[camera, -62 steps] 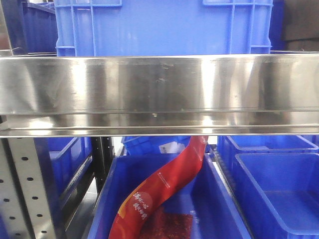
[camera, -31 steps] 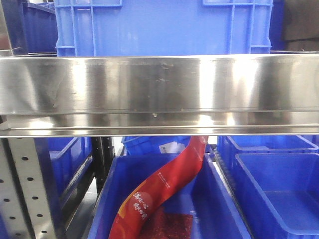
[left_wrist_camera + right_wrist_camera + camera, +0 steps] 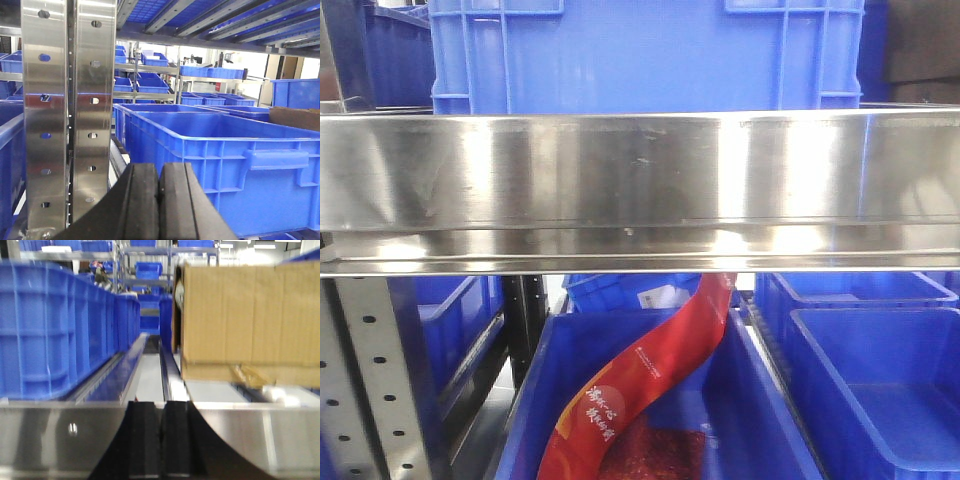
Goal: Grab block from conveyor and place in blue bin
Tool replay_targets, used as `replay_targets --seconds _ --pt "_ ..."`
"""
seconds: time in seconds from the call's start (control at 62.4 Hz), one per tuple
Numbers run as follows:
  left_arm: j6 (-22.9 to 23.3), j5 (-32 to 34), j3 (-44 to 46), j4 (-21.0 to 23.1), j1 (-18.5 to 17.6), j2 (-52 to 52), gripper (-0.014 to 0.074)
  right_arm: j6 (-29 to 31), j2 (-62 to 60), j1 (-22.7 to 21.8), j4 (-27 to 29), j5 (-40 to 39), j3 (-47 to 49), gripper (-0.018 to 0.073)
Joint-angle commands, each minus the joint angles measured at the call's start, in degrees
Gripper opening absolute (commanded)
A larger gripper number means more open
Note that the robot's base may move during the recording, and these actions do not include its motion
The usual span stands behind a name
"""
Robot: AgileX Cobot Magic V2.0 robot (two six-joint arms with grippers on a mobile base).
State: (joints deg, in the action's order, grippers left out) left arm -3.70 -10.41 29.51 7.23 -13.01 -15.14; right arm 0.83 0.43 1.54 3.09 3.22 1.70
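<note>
The left claw (image 3: 158, 200) is seen with its two black pads pressed together and nothing held between them. The right claw (image 3: 162, 440) is likewise closed tight and empty. No block is gripped by either claw, and no block is visible in any view. The conveyor is also not seen; its position cannot be stated.

Just beyond the left claw, a perforated steel upright (image 3: 67, 115) is seen, with a large blue bin (image 3: 235, 165) beside it. Beyond the right claw, a steel shelf edge (image 3: 250, 435) is crossed; further on, blue crates (image 3: 60, 325) stand to one side and a cardboard box (image 3: 250, 320) to the other.

In the front view, a steel shelf rail (image 3: 640, 190) fills the middle, and a red packet (image 3: 640, 385) lies in a blue bin (image 3: 535, 400) below.

The task is judged not begun: locating, grasping and placing the block all remain.
</note>
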Motion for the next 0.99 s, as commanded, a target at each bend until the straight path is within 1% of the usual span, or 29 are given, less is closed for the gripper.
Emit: replay_targets --seconds 0.0,0.08,0.256,0.352,0.449,0.529,0.625,0.721,0.977 --pt "-0.19 0.89 -0.05 -0.02 0.27 0.46 -0.0111 0.12 -0.43 -0.30 -0.28 -1.08 -1.70 -0.0161" --pt "-0.19 0.79 -0.05 -0.02 0.27 0.48 -0.0111 0.12 -0.43 -0.30 -0.28 -3.22 -1.70 -0.0161" --pt "-0.19 0.79 -0.05 -0.02 0.27 0.48 -0.0111 0.12 -0.43 -0.30 -0.19 -2.83 -1.70 -0.0161" --pt "-0.19 0.79 -0.05 -0.02 0.27 0.48 -0.0111 0.12 -0.43 -0.30 -0.19 -5.00 -1.70 -0.0161" --pt "-0.19 0.79 -0.05 -0.02 0.27 0.48 -0.0111 0.12 -0.43 -0.30 -0.47 -4.61 -1.70 -0.0161" --pt "-0.19 0.79 -0.05 -0.02 0.27 0.48 -0.0111 0.12 -0.43 -0.30 -1.89 -4.32 -1.70 -0.0161" --pt "-0.19 0.79 -0.05 -0.02 0.27 0.48 -0.0111 0.12 -0.43 -0.30 -1.87 -4.65 -1.70 -0.0161" --pt "-0.19 0.79 -0.05 -0.02 0.27 0.48 -0.0111 1.38 -0.43 -0.30 -1.87 -4.63 -1.70 -0.0161" --pt "-0.19 0.79 -0.05 -0.02 0.27 0.48 -0.0111 1.48 -0.43 -0.30 -1.48 -4.77 -1.70 -0.0161"
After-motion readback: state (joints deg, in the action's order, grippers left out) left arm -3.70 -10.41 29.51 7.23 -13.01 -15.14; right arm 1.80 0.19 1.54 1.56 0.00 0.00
